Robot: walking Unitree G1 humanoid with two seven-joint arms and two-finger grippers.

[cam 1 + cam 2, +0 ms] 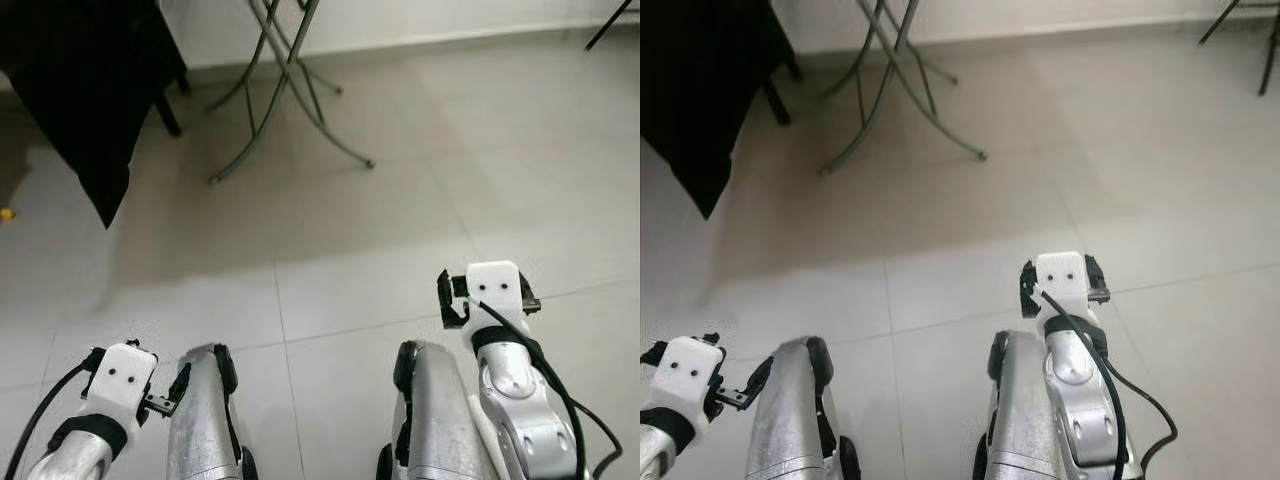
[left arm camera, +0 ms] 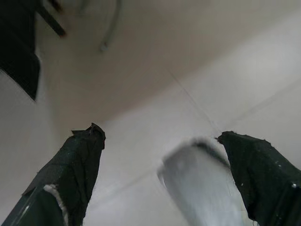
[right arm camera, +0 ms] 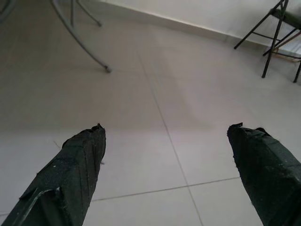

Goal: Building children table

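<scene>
Both arms hang at my sides over a tiled floor. The white left wrist mount (image 1: pixel 120 378) sits beside my silver left leg (image 1: pixel 200 420). The white right wrist mount (image 1: pixel 495 292) is held slightly forward, next to my right leg (image 1: pixel 435 420). In the left wrist view my left gripper (image 2: pixel 160 136) is open, with only floor and my leg between its black fingers (image 2: pixel 80 160). My right gripper (image 3: pixel 167 129) is open too, its fingers (image 3: pixel 75 165) spread wide above bare tiles.
Grey crossed metal legs of a folding stand (image 1: pixel 290 90) rise at the back centre. A black cloth (image 1: pixel 90 100) hangs over furniture at the back left. A black folding chair (image 3: pixel 277 28) stands by the wall to the right. Light tiles (image 1: pixel 380 230) stretch ahead.
</scene>
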